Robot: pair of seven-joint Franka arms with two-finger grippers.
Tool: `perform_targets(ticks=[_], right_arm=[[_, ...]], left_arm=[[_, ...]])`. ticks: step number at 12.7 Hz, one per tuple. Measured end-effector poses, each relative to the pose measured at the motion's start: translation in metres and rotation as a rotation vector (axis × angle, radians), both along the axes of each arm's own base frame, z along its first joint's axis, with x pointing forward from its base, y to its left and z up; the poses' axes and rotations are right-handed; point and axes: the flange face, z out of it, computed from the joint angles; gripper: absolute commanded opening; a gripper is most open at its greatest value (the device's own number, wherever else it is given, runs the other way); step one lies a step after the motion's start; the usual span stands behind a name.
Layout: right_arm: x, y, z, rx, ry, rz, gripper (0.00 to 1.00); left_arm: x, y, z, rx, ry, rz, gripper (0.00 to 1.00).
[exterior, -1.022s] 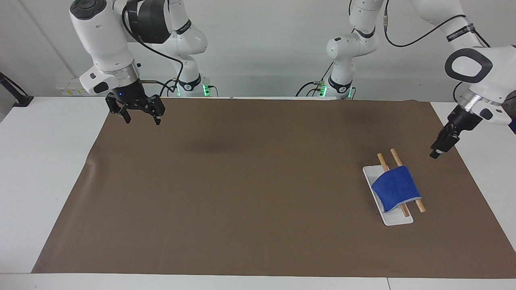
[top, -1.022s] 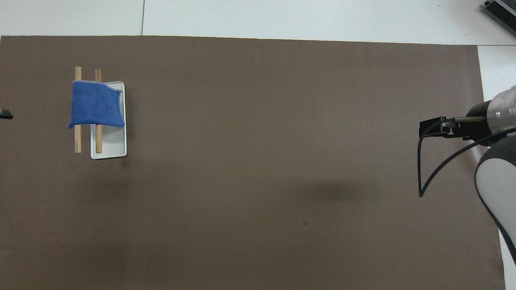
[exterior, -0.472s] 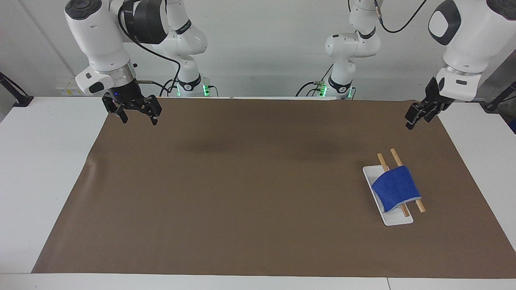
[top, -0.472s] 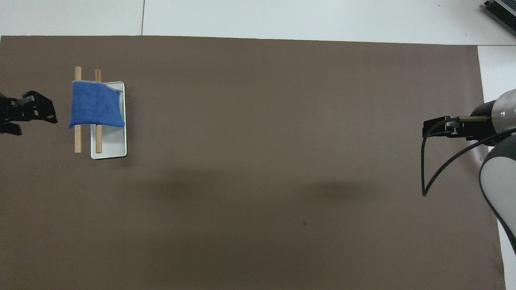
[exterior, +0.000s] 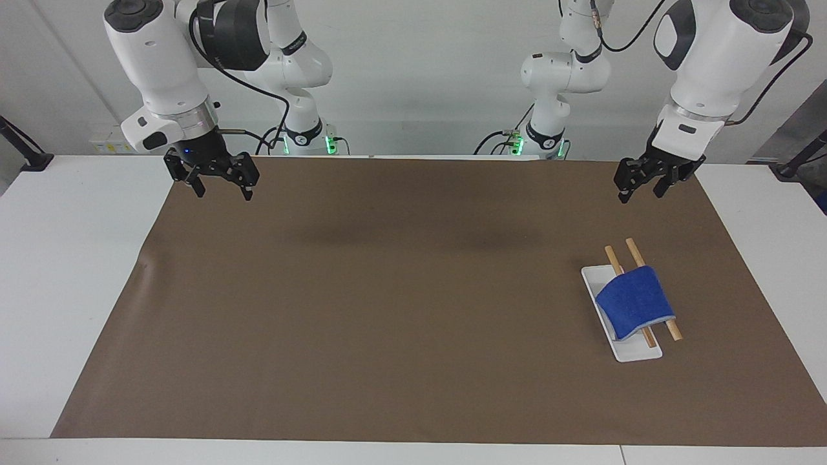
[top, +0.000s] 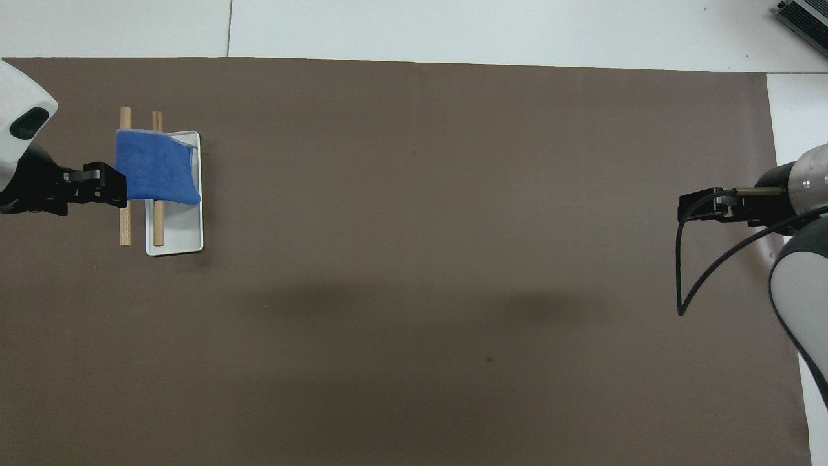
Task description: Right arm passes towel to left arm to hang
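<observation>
Towel (exterior: 634, 302) lies draped over two wooden rods (exterior: 647, 294), one on a white tray (exterior: 636, 353) and one beside it, toward the left arm's end of the tabletop (exterior: 387, 310). Left hand (exterior: 639, 188) and right hand (exterior: 220, 186) hover with fingers spread, holding nothing.

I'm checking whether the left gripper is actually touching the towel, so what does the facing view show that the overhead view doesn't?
Only the facing view shows the left gripper up in the air, well apart from the towel, with its fingers spread; it also shows both arms' bases and the right gripper open.

Only the overhead view shows the left gripper overlapping the towel's edge, which looks like contact but isn't.

Both show the towel draped over two wooden rods, only one of them on a white tray, held by neither gripper.
</observation>
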Motion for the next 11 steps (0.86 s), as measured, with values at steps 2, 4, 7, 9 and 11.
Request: perform_targets(ticks=[2,4,7,9,11], right_arm=[[0.0,0.001,0.001,0.0,-0.002,0.002,1.0],[0.001,0.003,0.003,0.0,-0.007,0.006,1.0],[0.002,0.008,0.01,0.016,-0.022,0.009,1.0],[0.002,0.011,0.012,0.039,-0.026,0.009,1.0],[0.002,0.012,0.012,0.04,-0.026,0.009,1.0]], left_arm=[[0.0,0.003,0.0,0.0,0.001,-0.008,1.0],[0.0,0.005,0.0,0.001,0.001,-0.021,1.0],[0.0,0.004,0.003,0.0,-0.011,-0.08,1.0],[0.001,0.004,0.007,-0.002,-0.031,-0.094,1.0],[0.003,0.004,0.008,-0.01,-0.047,-0.093,1.0]])
